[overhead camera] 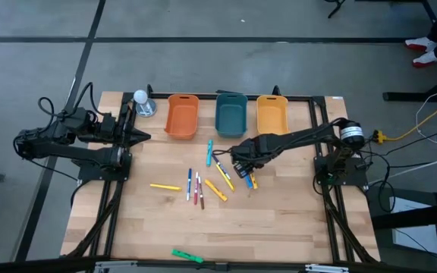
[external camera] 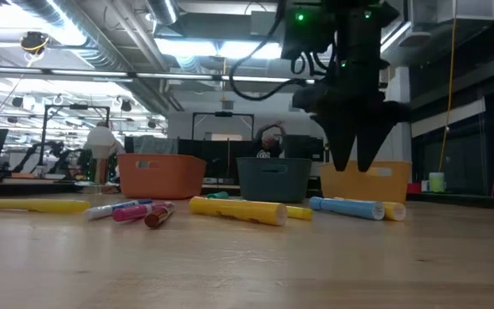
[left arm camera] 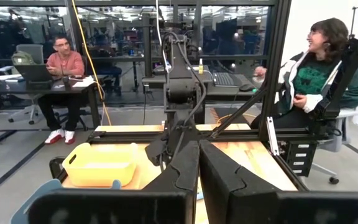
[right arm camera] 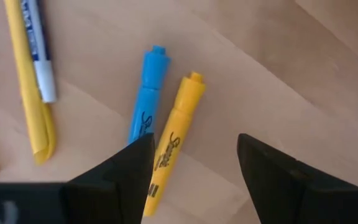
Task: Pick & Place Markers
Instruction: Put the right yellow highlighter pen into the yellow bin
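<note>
Several markers lie flat on the wooden table: a yellow one, blue, white and red ones, a teal one, and more yellow ones. My right gripper hangs open, fingers pointing down, just above a blue marker and a yellow marker lying side by side. In the low view it hovers clear of the tabletop. My left gripper is shut and waits at the table's left side.
Three bins stand in a row along the far edge: orange, teal, yellow. A white ball on a metal base sits left of them. A bright green stick lies at the near edge. People sit beyond the table.
</note>
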